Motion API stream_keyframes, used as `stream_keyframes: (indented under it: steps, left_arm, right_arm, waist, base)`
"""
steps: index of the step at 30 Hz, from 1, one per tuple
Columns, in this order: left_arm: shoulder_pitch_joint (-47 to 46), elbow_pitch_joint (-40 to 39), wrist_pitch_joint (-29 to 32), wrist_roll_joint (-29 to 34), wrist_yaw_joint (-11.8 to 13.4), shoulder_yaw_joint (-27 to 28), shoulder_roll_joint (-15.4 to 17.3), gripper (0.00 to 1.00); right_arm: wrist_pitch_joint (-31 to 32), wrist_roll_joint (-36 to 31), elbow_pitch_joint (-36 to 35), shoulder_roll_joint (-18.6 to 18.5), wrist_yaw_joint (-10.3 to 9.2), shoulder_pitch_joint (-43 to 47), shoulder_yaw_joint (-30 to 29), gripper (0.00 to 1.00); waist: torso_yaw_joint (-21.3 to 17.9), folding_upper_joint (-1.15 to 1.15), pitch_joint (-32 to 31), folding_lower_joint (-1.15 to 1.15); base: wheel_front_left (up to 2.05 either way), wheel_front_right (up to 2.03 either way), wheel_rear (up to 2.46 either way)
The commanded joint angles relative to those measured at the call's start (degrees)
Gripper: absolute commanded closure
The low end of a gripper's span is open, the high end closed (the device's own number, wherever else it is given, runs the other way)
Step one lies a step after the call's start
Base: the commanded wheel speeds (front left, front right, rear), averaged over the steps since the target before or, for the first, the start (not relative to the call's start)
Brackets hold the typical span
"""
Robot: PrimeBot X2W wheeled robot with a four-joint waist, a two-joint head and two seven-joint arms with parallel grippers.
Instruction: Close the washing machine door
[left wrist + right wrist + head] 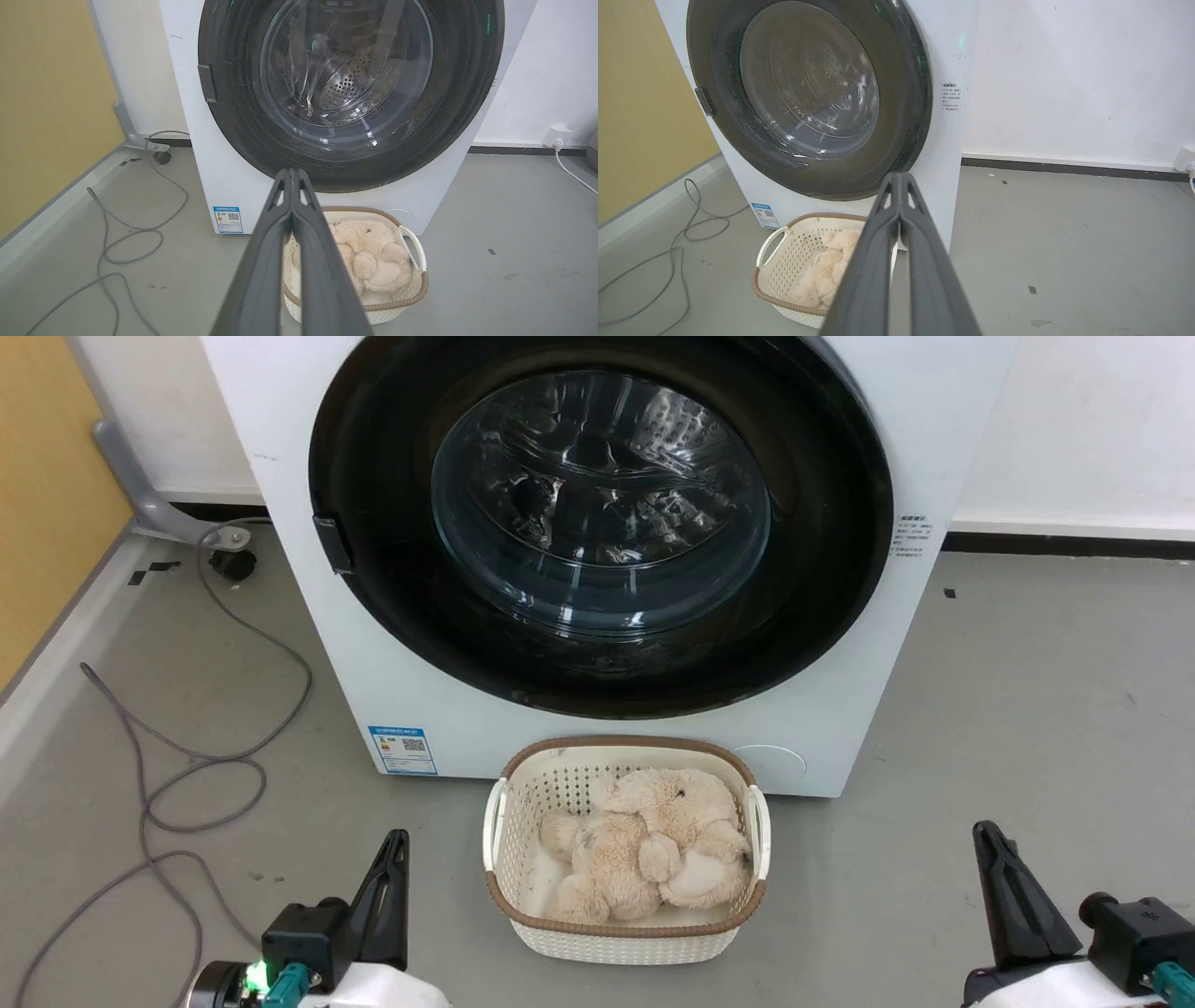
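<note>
Washing machine door (597, 523) sits shut, flush in the white washing machine (485, 723). I cannot read its blue-white QR sticker (402, 749). My left gripper (399, 842) and right gripper (986, 833) are pressed together, empty.

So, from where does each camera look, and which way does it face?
Head view: on the head, facing forward and down at the washing machine door, closed on the washing machine, and the basket; left gripper lower left, right gripper lower right.
Left wrist view: left of centre, facing that door nearly head-on, along its shut fingers.
Right wrist view: further right, facing it obliquely, along its shut fingers; wall beside.
Shared: all three show door and basket.
</note>
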Motion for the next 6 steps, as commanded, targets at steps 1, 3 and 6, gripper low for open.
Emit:
stream_keyframes:
  steps: [1, 3, 6]
  left_arm:
    - [-0.90, -0.42, 0.45, 0.50, 0.34, 0.30, 0.02, 1.00]
    - [-0.96, -0.53, 0.69, 0.65, 0.36, 0.41, 0.02, 1.00]
    - [-1.06, -0.69, 1.04, 0.87, 0.39, 0.57, 0.03, 1.00]
  right_arm:
    - [0.15, -0.61, 0.18, 0.37, -0.02, -0.93, 0.18, 1.00]
    - [0.34, -0.81, 0.21, 0.41, -0.02, -1.07, 0.25, 1.00]
    - [0.62, -1.12, 0.26, 0.47, -0.02, -1.28, 0.36, 1.00]
  waist:
    - [-0.02, 0.00, 0.01, 0.00]
    - [-0.05, 0.00, 0.03, 0.00]
    - [-0.11, 0.00, 0.05, 0.00]
  base:
    - [0.00, 0.00, 0.00]
    - [0.00, 0.00, 0.00]
    - [0.00, 0.00, 0.00]
